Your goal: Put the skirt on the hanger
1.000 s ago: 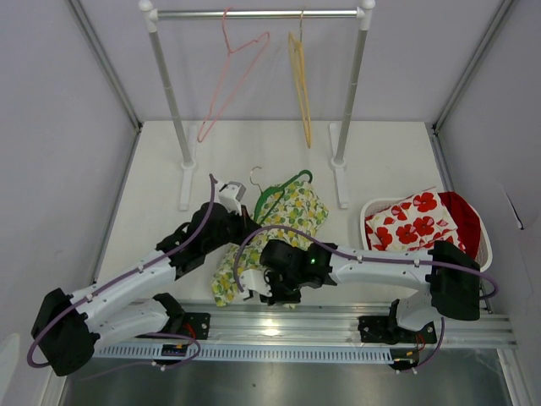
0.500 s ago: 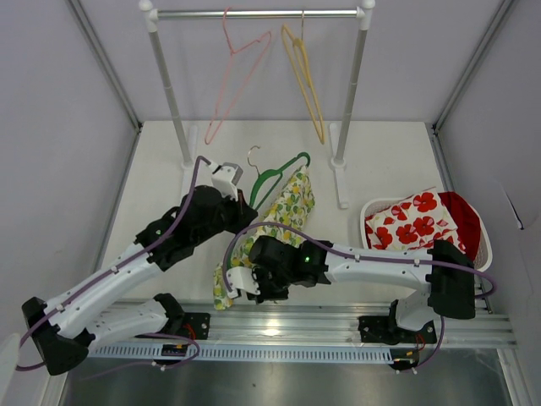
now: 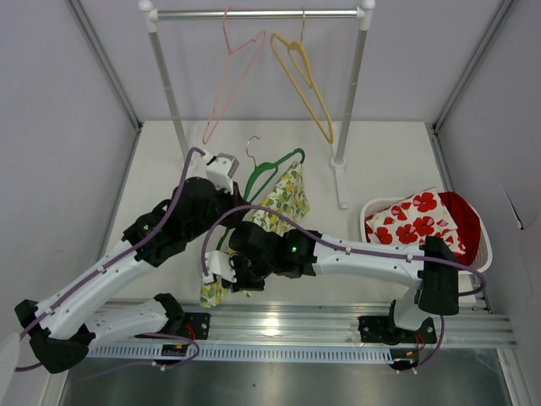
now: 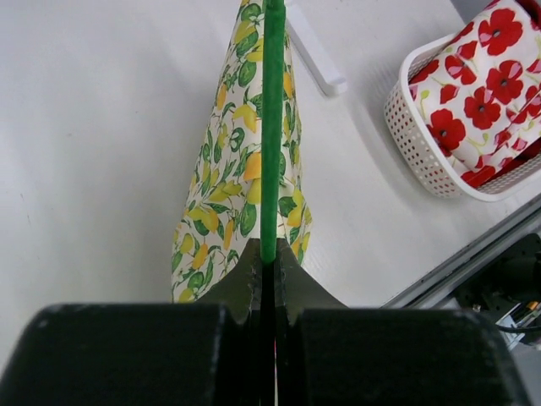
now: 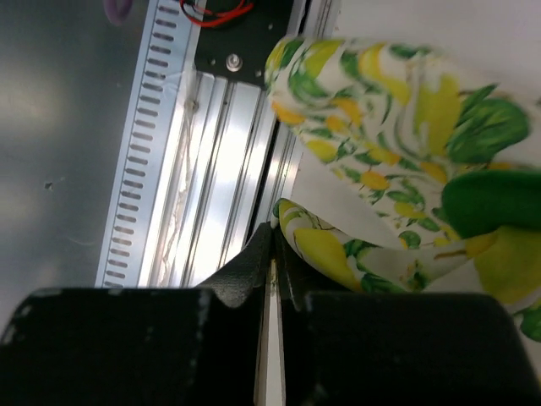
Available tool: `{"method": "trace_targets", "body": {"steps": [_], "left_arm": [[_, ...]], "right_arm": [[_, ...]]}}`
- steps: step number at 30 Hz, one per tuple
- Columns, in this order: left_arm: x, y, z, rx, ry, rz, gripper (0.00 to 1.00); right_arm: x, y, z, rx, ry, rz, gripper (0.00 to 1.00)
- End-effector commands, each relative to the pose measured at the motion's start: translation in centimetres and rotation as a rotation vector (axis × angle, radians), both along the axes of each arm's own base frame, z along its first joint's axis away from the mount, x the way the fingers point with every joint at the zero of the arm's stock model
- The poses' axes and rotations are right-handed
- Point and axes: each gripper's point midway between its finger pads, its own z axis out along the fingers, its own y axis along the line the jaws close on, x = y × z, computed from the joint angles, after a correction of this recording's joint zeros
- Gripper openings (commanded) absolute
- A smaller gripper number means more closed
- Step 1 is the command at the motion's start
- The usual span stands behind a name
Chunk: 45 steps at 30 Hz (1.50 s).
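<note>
White table fills your workspace, with a clothes rail standing at its far end. A pink hanger and a yellow hanger hang from the rail's bar.

Your left gripper has its fingers drawn tight together, clamping the green hanger. In the left wrist view the hanger's wire runs straight out ahead of the fingertips. The skirt, white with lemons and green leaves, hangs on both sides of that wire just beyond the tips. It is widest close to the fingers and narrows farther out. Off to the right of these fingers and well apart from them sits a white basket, which holds a red-flowered cloth.

Your right gripper is also nearly closed, pinching an edge of the skirt. In the right wrist view the fabric bunches out above and to the right of the fingertips. A blurred stretch of the green hanger lies against the cloth at the far right of that view. The aluminium track at the table's near edge runs to the left of these fingers.

From the top camera, your two grippers sit close together over the near middle of the table. The skirt is draped between them and trails down past the right gripper.
</note>
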Motion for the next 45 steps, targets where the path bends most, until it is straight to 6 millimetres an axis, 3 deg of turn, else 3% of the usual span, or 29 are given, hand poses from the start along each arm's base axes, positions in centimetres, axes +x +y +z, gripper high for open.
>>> {"method": "trace_targets", "body": {"steps": [1,5,9,12,14,16,17,19,21,23,24,26,27,31,33,37,38,39,42,43,45], "left_arm": [[0.6,-0.2,5.0,-0.079,-0.127,-0.001,0.0],[0.1,0.0,5.4,-0.085,-0.142,-0.016,0.0],[-0.7,0.2,5.4,-0.101,-0.174,-0.057,0.0],[-1.4,0.3,5.5,-0.111,-0.198,-0.09,0.0],[-1.7,0.4,5.7,-0.105,-0.203,-0.106,0.0],[-2.1,0.5,5.8,-0.086,-0.197,-0.124,0.0],[-2.2,0.6,5.7,-0.075,-0.189,-0.126,0.0],[-2.5,0.8,5.5,-0.048,-0.171,-0.141,0.0],[-3.0,0.8,5.4,-0.04,-0.161,-0.159,0.0],[-3.4,1.2,5.4,-0.036,-0.16,-0.165,0.0],[-3.4,1.5,5.5,-0.034,-0.163,-0.153,0.0],[-3.6,1.9,5.7,-0.04,-0.172,-0.147,0.0],[-3.6,2.1,6.0,-0.049,-0.178,-0.137,0.0],[-3.6,2.5,6.6,-0.059,-0.199,-0.122,0.0],[-3.6,2.8,7.0,-0.058,-0.2,-0.11,0.0],[-3.6,3.5,6.8,-0.033,-0.173,-0.082,0.0],[-3.5,4.0,6.7,-0.025,-0.171,-0.056,0.0],[-3.6,4.7,6.5,-0.017,-0.148,-0.022,0.0],[-3.2,6.6,6.6,-0.018,-0.124,0.095,0.0],[-3.5,7.2,6.0,0.002,-0.098,0.113,0.0],[-3.6,8.1,5.9,0.001,-0.077,0.157,0.0]], "right_arm": [[-1.7,1.7,2.3,0.049,0.06,0.03,0.09],[0.0,1.4,2.0,0.046,0.016,-0.024,0.19],[1.5,0.3,1.0,0.026,0.028,-0.058,0.54],[2.4,-0.2,2.5,0.063,0.021,-0.076,0.66],[4.3,-0.9,4.1,0.096,0.019,-0.119,0.68],[6.1,-1.8,7.0,0.149,0.011,-0.159,0.69],[8.7,-2.8,7.9,0.167,0.009,-0.218,0.69],[10.6,-4.1,10.8,0.221,0.019,-0.254,0.69],[13.9,-6.2,12.5,0.254,0.019,-0.339,0.68],[15.4,-7.3,14.6,0.307,0.044,-0.367,0.69],[17.2,-8.6,15.3,0.329,0.05,-0.412,0.7],[17.4,-9.4,16.6,0.359,0.088,-0.398,0.7],[17.7,-10.0,16.6,0.359,0.103,-0.404,0.72],[15.3,-10.1,15.8,0.342,0.161,-0.315,0.74],[15.5,-10.3,15.1,0.329,0.16,-0.332,0.73],[18.2,-10.7,16.3,0.374,0.136,-0.413,0.73],[19.5,-10.8,16.4,0.378,0.128,-0.448,0.72],[20.6,-11.0,17.8,0.397,0.094,-0.498,0.72],[23.1,-11.3,18.7,0.405,0.069,-0.568,0.71],[23.6,-11.3,19.9,0.425,0.06,-0.583,0.71],[24.8,-11.6,19.9,0.419,0.072,-0.615,0.7]]}}
